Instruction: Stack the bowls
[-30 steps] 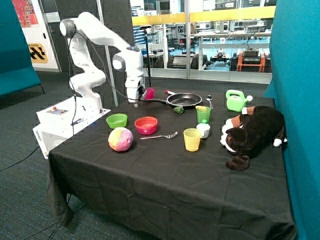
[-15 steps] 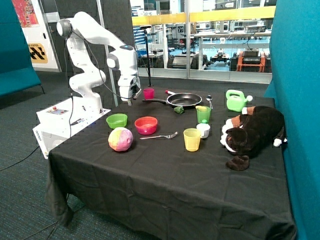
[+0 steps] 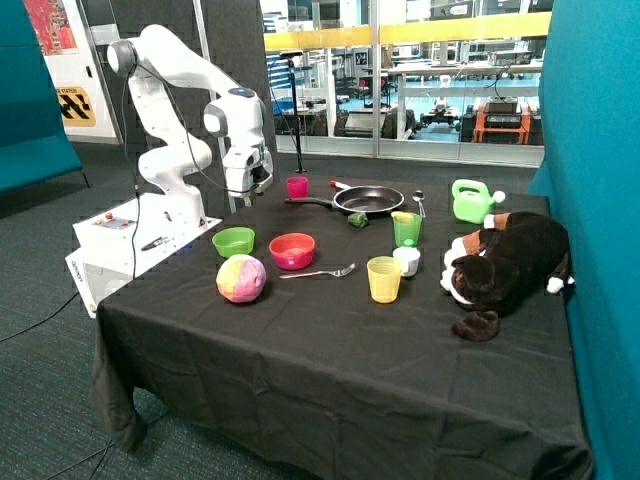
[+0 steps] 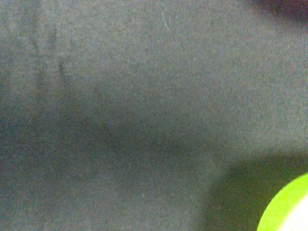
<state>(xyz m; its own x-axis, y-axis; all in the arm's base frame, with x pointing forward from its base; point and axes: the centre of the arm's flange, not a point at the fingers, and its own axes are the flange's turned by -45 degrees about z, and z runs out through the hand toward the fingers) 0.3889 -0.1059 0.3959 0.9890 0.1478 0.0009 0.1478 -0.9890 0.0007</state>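
Nothing is stacked yet: the green bowl [image 3: 233, 241] and red bowl [image 3: 292, 250] sit side by side on the tabletop [image 3: 330, 350], and the pink cup [image 3: 297, 187] stands apart, farther back by the pan [image 3: 367, 201]. The gripper [image 3: 246, 198] hangs above and behind the green bowl, touching no bowl; I cannot tell how wide it is.

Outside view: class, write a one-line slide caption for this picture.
Franka arm's tool hovers over the table's back edge beyond the green bowl, orange-red bowl beside it; nothing stacked yet.
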